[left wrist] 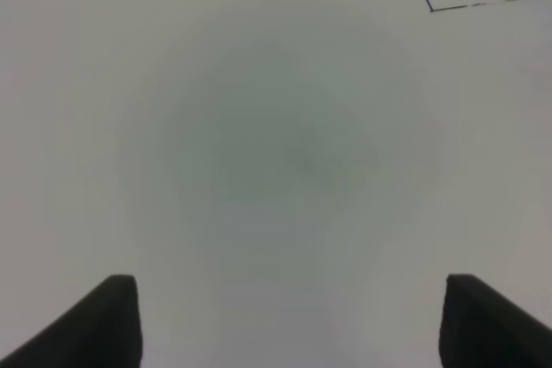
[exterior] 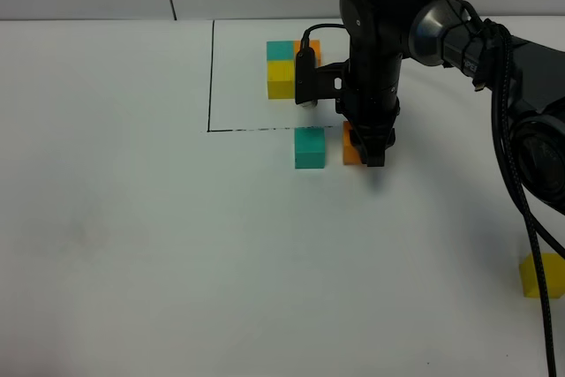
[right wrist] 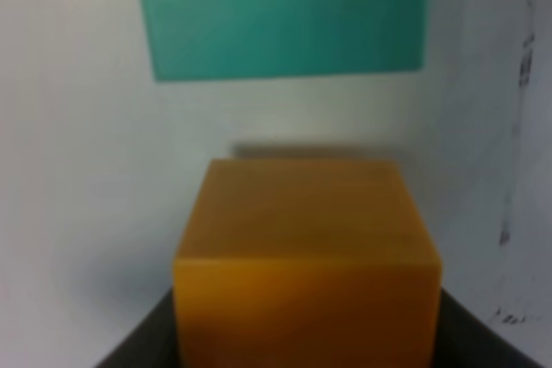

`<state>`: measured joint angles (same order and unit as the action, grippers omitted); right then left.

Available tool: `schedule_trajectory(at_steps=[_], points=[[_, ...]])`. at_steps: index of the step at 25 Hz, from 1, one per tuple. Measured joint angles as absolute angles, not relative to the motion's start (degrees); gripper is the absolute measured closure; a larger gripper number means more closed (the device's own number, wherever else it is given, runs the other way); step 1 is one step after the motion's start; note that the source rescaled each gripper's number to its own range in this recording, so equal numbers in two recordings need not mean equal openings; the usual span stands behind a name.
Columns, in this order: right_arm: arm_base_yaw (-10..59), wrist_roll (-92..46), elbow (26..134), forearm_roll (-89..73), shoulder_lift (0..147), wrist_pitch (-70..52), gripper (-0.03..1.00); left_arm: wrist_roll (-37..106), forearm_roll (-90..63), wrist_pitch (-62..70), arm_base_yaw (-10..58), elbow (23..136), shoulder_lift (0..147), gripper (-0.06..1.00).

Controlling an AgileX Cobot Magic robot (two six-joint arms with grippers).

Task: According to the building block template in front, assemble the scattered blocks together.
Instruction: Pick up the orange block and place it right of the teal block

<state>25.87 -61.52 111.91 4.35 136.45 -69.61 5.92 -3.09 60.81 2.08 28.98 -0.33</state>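
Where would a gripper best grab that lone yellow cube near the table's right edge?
Probably from straight above, pinching two opposite side faces of the yellow cube. It sits flat on the table, no block beside it, and its sides are flat and parallel.

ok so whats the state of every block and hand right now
left hand, open and empty
right hand, shut on orange block
orange block, held, small gap from teal block
teal block, loose on table, just outside the black frame
yellow block, loose, far right, untouched
building block template, joined L inside the frame, partly hidden by right arm
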Motion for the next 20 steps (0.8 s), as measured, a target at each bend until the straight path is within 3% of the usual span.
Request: schedule_trajectory(at_steps=[20], points=[[26.5,-62.9,112.4,3.6,138.6,-68.2,0.95,5.9,-3.1,60.8,2.1,29.0,-0.3,0.32]])
